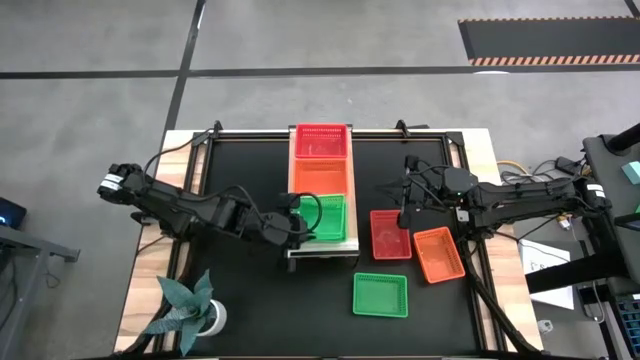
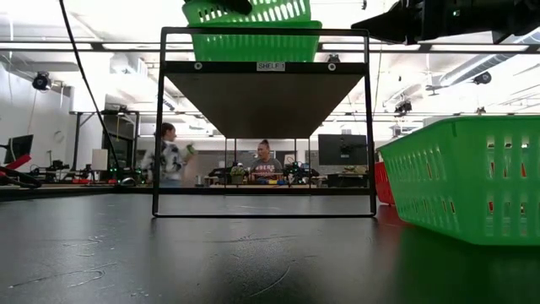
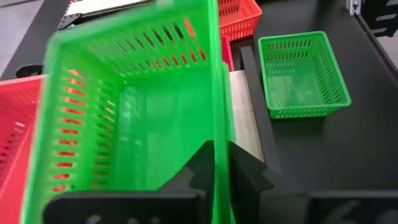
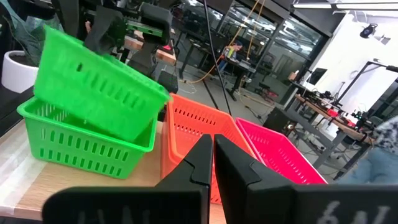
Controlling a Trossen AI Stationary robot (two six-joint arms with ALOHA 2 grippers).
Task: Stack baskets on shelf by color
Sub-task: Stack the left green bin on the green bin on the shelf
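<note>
The light-wood shelf [image 1: 352, 215] is a raised board on a black frame [image 2: 263, 101]. It carries a crimson basket [image 1: 321, 141] at its far end, an orange one [image 1: 320, 177] in the middle and a green one [image 4: 78, 146] at its near end. My left gripper [image 3: 222, 171] reaches in from the table's left and is shut on a second green basket [image 4: 93, 84], tilted over the first. My right gripper [image 4: 213, 155] hovers shut and empty right of the shelf. On the table lie a crimson basket [image 1: 389, 234], an orange basket [image 1: 438, 253] and a green basket [image 1: 380, 295]. My left gripper has the upper green basket by its near side wall [image 3: 219, 134], one finger inside the basket and one finger [image 3: 249, 174] outside. The fingers come from the table's left, slanting down, and lie along that wall. The basket is tilted, its lower edge [image 4: 140, 127] at the lower basket's rim.
A potted plant [image 1: 190, 308] stands at the table's near left corner. The loose green basket [image 2: 472, 177] fills the right of the low view. People work at desks in the room beyond the table.
</note>
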